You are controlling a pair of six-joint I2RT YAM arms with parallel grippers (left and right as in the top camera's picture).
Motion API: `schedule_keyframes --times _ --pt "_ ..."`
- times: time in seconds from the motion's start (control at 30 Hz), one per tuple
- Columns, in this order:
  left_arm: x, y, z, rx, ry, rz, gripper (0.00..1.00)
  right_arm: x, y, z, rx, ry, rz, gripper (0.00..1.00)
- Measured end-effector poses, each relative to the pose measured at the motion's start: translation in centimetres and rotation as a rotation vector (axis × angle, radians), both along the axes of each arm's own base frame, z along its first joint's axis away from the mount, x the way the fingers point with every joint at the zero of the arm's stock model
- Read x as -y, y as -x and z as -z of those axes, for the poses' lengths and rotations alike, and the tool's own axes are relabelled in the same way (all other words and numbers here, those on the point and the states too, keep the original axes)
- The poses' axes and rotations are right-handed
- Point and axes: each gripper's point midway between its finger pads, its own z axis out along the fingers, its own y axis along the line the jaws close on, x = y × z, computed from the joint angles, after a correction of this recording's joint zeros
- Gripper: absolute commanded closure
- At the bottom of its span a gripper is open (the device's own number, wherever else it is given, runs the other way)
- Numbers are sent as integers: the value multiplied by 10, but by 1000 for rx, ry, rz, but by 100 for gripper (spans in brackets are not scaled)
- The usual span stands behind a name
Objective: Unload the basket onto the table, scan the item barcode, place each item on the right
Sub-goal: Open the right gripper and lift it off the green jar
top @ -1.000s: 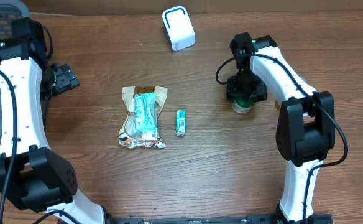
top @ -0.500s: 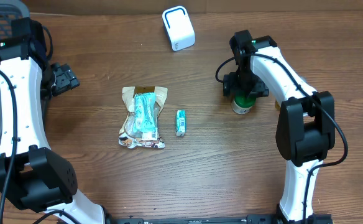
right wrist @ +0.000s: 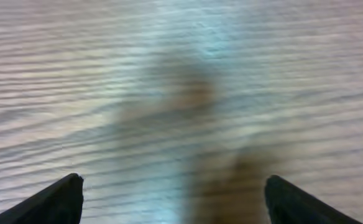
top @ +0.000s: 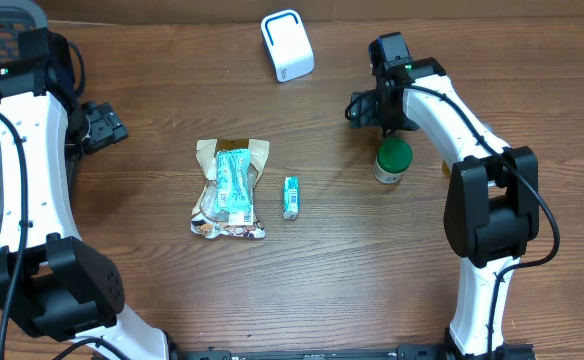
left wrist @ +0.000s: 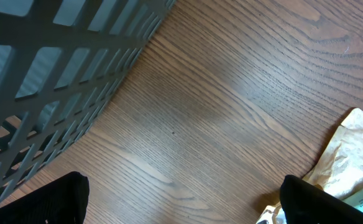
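The right end effector (top: 380, 104) has moved off the green-lidded jar (top: 393, 160). A second ago it sat right over the lid; now it is just beyond the jar, toward the far edge. The jar stands free and upright on the worktop (top: 332, 280). In its own wrist view the fingers (right wrist: 60, 205) are apart, with only blurred wood between them.

The left end effector (top: 104, 126) has not shifted. It hangs near the left edge beside the dark mesh basket (left wrist: 57, 68), its fingers (left wrist: 45, 202) spread wide with nothing between them.

The white scanner (top: 287, 45) lies close to the far edge, between the two arms and well apart from the jar. A snack bag (top: 230, 190) and a small teal packet (top: 291, 197) lie side by side mid-worktop, where they were.

Open wood runs from the jar up to the scanner. More open wood lies toward the near edge, in front of the bag and packet.
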Motion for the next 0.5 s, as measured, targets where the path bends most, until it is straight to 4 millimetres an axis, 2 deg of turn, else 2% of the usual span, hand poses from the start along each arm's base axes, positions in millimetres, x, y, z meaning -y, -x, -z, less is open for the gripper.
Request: schedule_keyframes --times 0.17,0.2,0.3,0.5 --pt "0 0 0 0 0 0 0 -23 0 -2 -7 -124 -38 68" --pt "0 0 0 0 0 0 0 -26 1 -2 -10 -136 -40 71" --pt "0 0 0 0 0 0 0 -36 5 -2 -23 -167 -63 80" --pt "0 0 0 0 0 0 0 -55 18 -1 -55 -171 -103 86"
